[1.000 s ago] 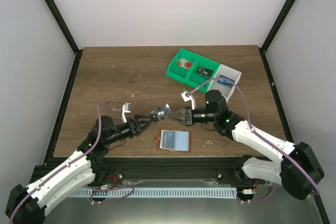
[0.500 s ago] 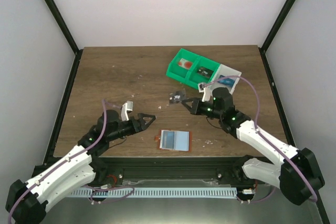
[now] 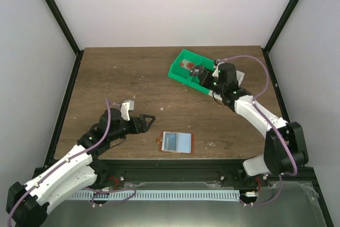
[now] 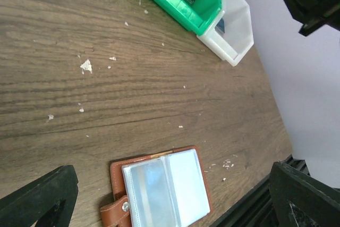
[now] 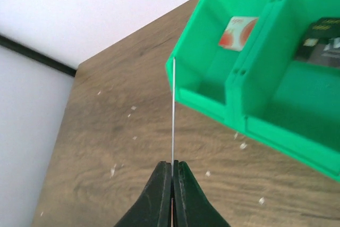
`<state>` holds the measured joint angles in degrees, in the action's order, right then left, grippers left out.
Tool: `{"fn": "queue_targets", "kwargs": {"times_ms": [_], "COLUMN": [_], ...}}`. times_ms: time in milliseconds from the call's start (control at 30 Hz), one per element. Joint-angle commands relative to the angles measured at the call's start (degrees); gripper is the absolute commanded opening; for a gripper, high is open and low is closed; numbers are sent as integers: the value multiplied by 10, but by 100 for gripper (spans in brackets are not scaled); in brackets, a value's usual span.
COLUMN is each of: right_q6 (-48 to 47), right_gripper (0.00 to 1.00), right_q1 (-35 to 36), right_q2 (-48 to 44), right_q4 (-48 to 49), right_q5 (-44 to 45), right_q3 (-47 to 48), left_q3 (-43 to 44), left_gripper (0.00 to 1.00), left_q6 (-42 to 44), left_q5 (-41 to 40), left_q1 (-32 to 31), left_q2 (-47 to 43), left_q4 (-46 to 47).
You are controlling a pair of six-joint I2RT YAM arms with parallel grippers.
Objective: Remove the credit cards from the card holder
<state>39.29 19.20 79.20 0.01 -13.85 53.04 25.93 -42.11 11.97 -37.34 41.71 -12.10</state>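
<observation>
The card holder [image 3: 176,142] [image 4: 159,190] lies open near the table's front edge, a reddish-brown cover with pale clear sleeves facing up. My left gripper [image 3: 147,119] [image 4: 171,174] hovers just left of it, open and empty, with the holder showing between its fingers [image 4: 37,200]. Far across the table, my right gripper [image 3: 205,76] [image 5: 173,166] is shut on a credit card [image 3: 197,70], seen edge-on as a thin line [image 5: 173,115]. The card hangs over the middle of the green tray [image 3: 179,74] [image 5: 234,104].
The green tray holds a red-and-white card [image 5: 237,31] in one compartment and a dark card [image 5: 324,41] in the one beside it. A white tray [image 4: 236,30] adjoins it on the right. Small pale crumbs dot the wooden tabletop [image 4: 85,66].
My right gripper has carried the card from the middle of the table back and right to the green tray. My left gripper has let go, opened wide and drawn back a little to the left.
</observation>
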Motion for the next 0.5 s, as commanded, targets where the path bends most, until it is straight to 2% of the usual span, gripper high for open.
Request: {"fn": "queue_targets", "kwargs": {"times_ms": [0,467], "right_q6": [-5,-3], "right_gripper": [0,1], "right_q1": [-32,-46], "right_q2": [41,146], "right_q4": [-11,-56], "right_q5": [47,162], "right_q3": [43,134], "left_q3": [-2,-10], "left_gripper": [100,100], "left_q6": [26,9], "left_q5": [-14,-15], "left_q1": [5,7], "left_q2": [-21,-60], "left_q4": [3,-6]}}
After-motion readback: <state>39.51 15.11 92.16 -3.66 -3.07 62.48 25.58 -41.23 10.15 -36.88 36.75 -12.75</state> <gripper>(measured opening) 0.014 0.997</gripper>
